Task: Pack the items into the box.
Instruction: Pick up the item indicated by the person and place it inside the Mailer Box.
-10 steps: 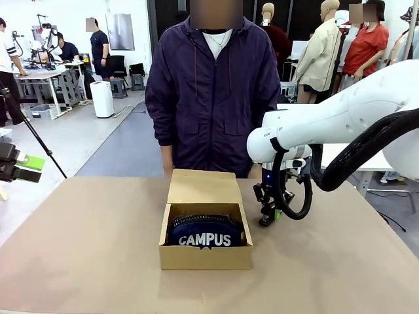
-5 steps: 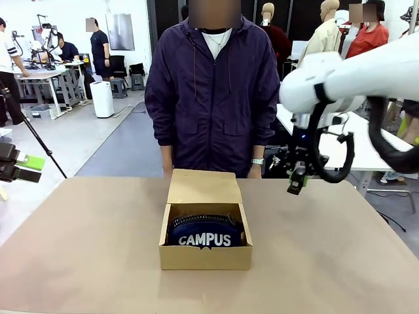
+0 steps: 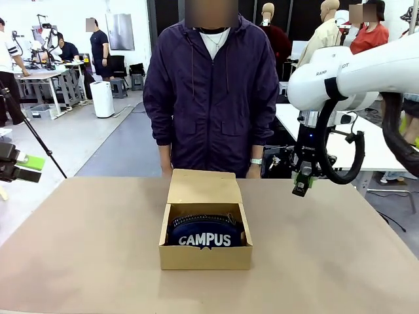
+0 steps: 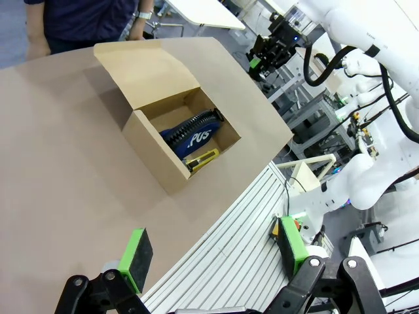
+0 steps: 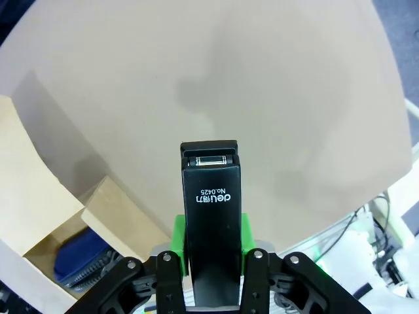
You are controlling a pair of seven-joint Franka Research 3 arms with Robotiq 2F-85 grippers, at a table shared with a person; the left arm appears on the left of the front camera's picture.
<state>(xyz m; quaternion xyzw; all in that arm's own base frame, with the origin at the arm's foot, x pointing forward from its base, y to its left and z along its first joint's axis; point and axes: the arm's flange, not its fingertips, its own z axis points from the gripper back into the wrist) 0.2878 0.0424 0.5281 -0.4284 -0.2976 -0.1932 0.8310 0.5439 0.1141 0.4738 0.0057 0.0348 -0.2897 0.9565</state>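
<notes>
Right gripper point(image 3: 302, 180) pinches stapler point(image 5: 211, 216) aloft, right of box point(image 3: 205, 257); pouch point(image 3: 204, 230), knife point(image 4: 201, 159) inside. Left gripper point(image 4: 215, 252) spread. Next: carry stapler over opening, lower beside pouch, release.

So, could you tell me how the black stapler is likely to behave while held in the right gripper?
The stapler looks rigid, so it probably won't flex between the green pads of the right gripper. Its smooth casing sticks well past the pads, so it might slip or pivot.

Person point(image 3: 211, 98) in purple jacket standing at far edge of table point(image 3: 85, 248); white floor unit point(image 3: 102, 99) standing back left; 1 tripod leg point(image 3: 33, 140) slanting nearby.
</notes>
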